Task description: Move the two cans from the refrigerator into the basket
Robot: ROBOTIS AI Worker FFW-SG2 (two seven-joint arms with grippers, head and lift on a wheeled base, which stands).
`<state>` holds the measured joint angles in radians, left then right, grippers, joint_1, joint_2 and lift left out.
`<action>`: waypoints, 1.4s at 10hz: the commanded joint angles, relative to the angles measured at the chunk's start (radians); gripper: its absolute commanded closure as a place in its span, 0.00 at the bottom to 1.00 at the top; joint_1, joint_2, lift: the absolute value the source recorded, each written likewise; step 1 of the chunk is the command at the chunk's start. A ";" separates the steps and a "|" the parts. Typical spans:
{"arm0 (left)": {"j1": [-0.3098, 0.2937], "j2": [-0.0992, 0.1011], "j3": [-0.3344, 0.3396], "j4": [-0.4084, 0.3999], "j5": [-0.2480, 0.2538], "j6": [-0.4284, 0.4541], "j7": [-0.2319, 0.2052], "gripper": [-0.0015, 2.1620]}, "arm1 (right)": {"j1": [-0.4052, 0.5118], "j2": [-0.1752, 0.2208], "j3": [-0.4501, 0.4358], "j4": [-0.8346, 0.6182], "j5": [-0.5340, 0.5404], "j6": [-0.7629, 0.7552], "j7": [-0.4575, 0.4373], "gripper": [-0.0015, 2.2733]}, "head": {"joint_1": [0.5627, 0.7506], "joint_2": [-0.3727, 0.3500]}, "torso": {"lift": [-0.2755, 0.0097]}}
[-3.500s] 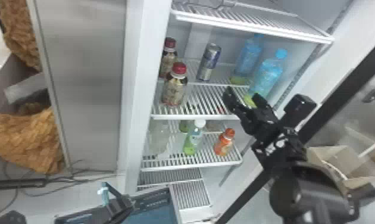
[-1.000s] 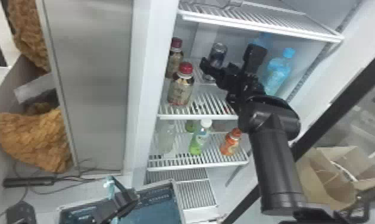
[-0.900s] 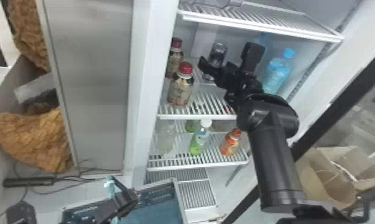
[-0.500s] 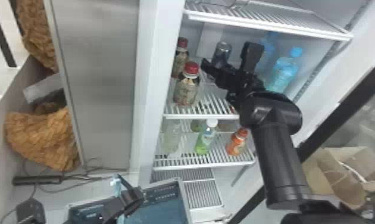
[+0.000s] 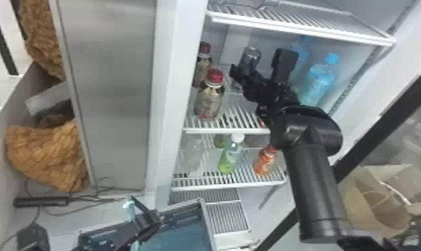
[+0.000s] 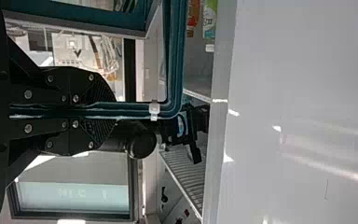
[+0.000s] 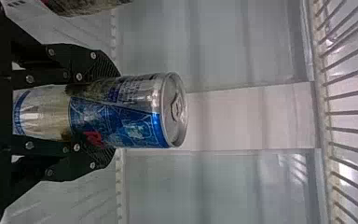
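In the head view, a silver-topped can stands at the back of the fridge's middle shelf, partly behind my right gripper. The right wrist view gives a close look at this blue and silver can, with my right gripper shut on it, one finger on each side. Below, in front of the fridge, is the teal basket; my left gripper is at its far side. Seen from the left wrist, my left gripper is shut on the rim of the basket.
Two red-capped bottles stand left of the can, and blue bottles to its right. A wire shelf crosses above. Green and orange bottles stand one shelf lower. The fridge's side wall borders the opening.
My right gripper has moved left and deeper into the fridge, from beside the blue bottles to the can. The head view has shifted slightly. My left gripper has stayed at the basket.
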<state>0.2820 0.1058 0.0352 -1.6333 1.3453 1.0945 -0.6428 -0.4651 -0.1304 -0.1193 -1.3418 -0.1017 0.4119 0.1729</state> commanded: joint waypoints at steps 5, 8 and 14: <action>0.008 0.011 -0.025 0.000 0.029 -0.017 0.000 0.55 | 0.200 -0.018 -0.022 -0.336 -0.002 0.128 -0.027 0.56 | 0.70 0.06 | 0.86; 0.012 0.012 -0.029 0.000 0.033 -0.022 0.000 0.55 | 0.308 -0.037 -0.034 -0.498 -0.036 0.172 -0.027 0.56 | 0.70 0.04 | 0.86; 0.017 0.012 -0.029 0.000 0.033 -0.022 0.000 0.55 | 0.541 -0.067 -0.092 -0.822 -0.098 0.260 -0.027 0.56 | 0.70 0.03 | 0.86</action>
<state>0.2988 0.1183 0.0057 -1.6333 1.3780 1.0725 -0.6427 0.0548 -0.1956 -0.2024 -2.1328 -0.1968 0.6628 0.1457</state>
